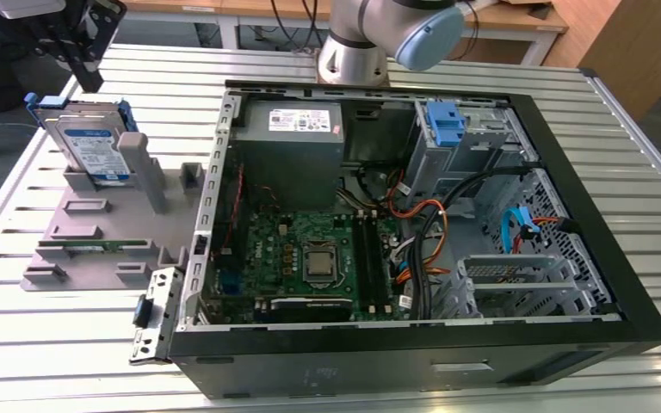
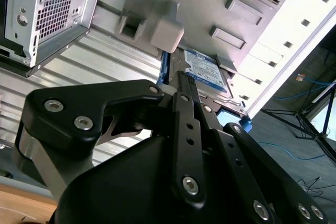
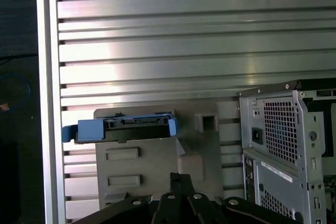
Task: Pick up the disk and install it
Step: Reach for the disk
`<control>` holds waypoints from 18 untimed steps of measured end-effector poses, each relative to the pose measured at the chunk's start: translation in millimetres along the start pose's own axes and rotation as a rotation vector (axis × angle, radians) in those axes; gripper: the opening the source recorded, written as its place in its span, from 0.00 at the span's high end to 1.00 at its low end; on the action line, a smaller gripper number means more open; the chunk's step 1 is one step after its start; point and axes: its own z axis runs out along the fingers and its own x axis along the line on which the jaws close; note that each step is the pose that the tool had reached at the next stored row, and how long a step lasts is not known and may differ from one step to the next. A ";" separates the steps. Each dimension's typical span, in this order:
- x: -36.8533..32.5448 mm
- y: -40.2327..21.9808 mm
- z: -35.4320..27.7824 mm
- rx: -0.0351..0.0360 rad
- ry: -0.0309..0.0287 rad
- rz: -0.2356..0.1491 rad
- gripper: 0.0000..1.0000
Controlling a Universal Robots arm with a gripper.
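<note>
Hovering with the gripper (image 1: 83,82) above the disk (image 1: 92,151), clear of it.

At the exterior view's left, over the far corner of the slatted table (image 1: 66,344): jaws clenched on nothing, black tips meeting in both wrist views. Just below, propped on edge in the far end of a grey holder (image 1: 89,232), label facing near, blue bracket around the rim. Seen edge-on in the first wrist view as a blue-framed slab (image 3: 126,127) apart from the tips. Further right, lying open on its side, a black computer case (image 1: 640,258). Inside it, from left to right, a grey power-supply box (image 1: 290,129) at the far wall, a green motherboard (image 1: 307,249) nearer, then a tall blue latch piece (image 1: 447,125) by the drive cage. Beyond the case, the arm's base (image 1: 354,52).
</note>
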 end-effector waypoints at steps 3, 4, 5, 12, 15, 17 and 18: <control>0.1 0.1 0.0 0.0000 0.0001 0.000 0.89; 0.2 0.1 0.0 0.0000 0.0000 0.000 0.89; 0.2 0.1 0.0 0.0000 0.0000 0.000 0.89; 5.9 -0.1 1.2 0.0000 0.0000 0.000 0.89; 12.3 0.3 3.1 0.0001 0.0000 0.000 0.89; 16.2 1.2 4.6 0.0002 -0.0001 0.000 0.89; 18.1 2.0 5.4 0.0003 -0.0001 0.000 0.89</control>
